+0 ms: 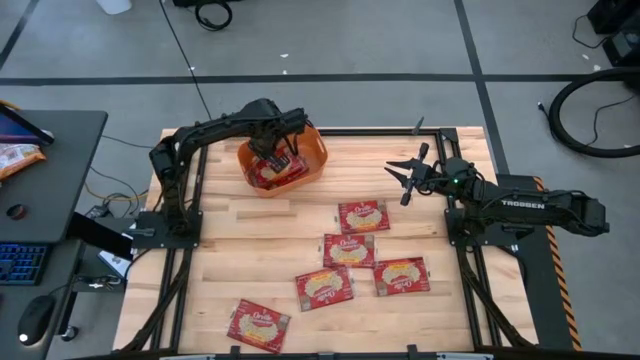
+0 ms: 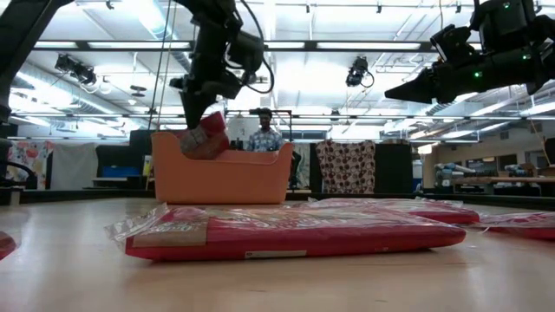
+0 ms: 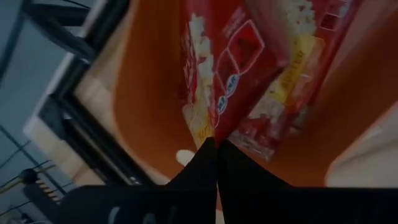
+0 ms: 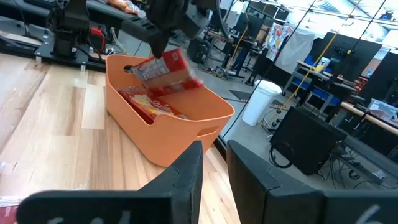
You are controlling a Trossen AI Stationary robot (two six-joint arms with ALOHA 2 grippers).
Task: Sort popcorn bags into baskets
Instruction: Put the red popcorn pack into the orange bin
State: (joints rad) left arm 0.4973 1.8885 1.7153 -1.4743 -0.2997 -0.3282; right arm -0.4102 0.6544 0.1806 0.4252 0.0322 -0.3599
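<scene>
A: The left pincer (image 2: 206, 130) is pinched tight on a popcorn bag (image 4: 166, 68), right over the orange basket (image 1: 312, 165). It should go lower, then let go, so the bag lands flat on the bags inside.

B: And the right pincer (image 1: 408, 176)?

A: It waits partly open, holding nothing. Five bags (image 1: 348, 250) lie on the table (image 1: 210, 270). How many sit in the basket is hidden.

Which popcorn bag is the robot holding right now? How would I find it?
Find the orange basket at the far edge of the wooden table. The left gripper hangs over it, shut on one red popcorn bag. That bag is tilted in the air above the rim; the others lie flat.
</scene>
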